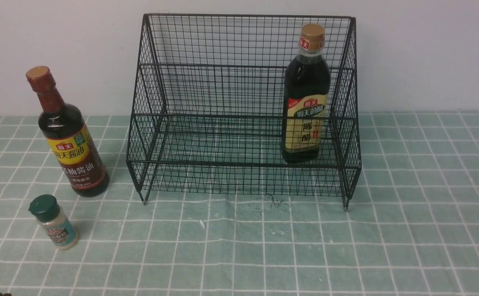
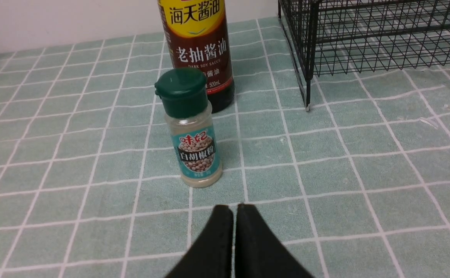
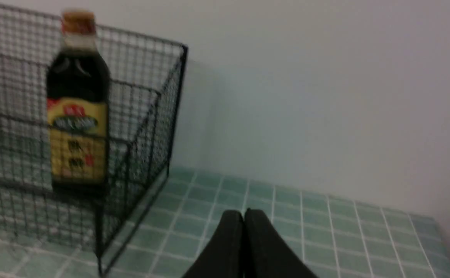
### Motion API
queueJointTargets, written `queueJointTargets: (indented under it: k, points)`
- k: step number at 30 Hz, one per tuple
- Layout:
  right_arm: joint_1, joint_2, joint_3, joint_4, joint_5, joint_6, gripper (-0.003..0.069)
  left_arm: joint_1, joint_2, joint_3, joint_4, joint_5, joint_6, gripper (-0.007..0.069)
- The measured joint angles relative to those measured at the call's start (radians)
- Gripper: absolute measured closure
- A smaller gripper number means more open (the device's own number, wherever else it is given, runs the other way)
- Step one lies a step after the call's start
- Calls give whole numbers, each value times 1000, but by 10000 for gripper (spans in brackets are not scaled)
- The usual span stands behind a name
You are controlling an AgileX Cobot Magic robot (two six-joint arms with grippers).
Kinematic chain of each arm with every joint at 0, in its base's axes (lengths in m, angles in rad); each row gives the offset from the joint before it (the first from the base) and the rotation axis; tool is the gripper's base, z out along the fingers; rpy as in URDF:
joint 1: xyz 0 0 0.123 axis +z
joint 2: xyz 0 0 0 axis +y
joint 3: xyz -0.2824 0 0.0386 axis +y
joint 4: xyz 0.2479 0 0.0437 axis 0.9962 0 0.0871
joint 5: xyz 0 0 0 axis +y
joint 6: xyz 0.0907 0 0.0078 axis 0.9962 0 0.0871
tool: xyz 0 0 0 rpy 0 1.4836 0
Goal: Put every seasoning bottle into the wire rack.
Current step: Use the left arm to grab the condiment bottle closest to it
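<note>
Front view has the wire rack (image 1: pixel 223 164) standing on the green checked tablecloth (image 1: pixel 305 246) against the pale wall (image 1: pixel 428 53). The tan-capped bottle (image 1: pixel 305 107) is upright inside the rack, on the lower front tier toward the right side. The tall red-necked bottle (image 1: pixel 73 152) stands upright on the cloth outside the rack, near its left front foot. The green-capped shaker (image 1: pixel 54 224) stands upright too, closer to the robot and a little apart from that bottle. From the left wrist, the left gripper (image 2: pixel 234 210) has its jaws pressed together on nothing, pointing at the shaker from near by without touching. From the right wrist, blurred, the right gripper (image 3: pixel 243 214) is likewise closed and empty, over the cloth beside the rack's right end
</note>
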Motion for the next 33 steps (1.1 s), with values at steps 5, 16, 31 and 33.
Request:
queueJointTargets:
  k: [5, 16, 31, 33]
  points:
    - [-55, -130, 185, 0, 1, 0, 673, 0, 0, 0, 0, 0, 0, 631]
    - [-64, -260, 335, 42, 1, -4, 673, 0, 0, 0, 0, 0, 0, 631]
    - [-64, -260, 336, 42, 1, -7, 673, 0, 0, 0, 0, 0, 0, 631]
    - [-64, -260, 336, 42, 1, -7, 673, 0, 0, 0, 0, 0, 0, 631]
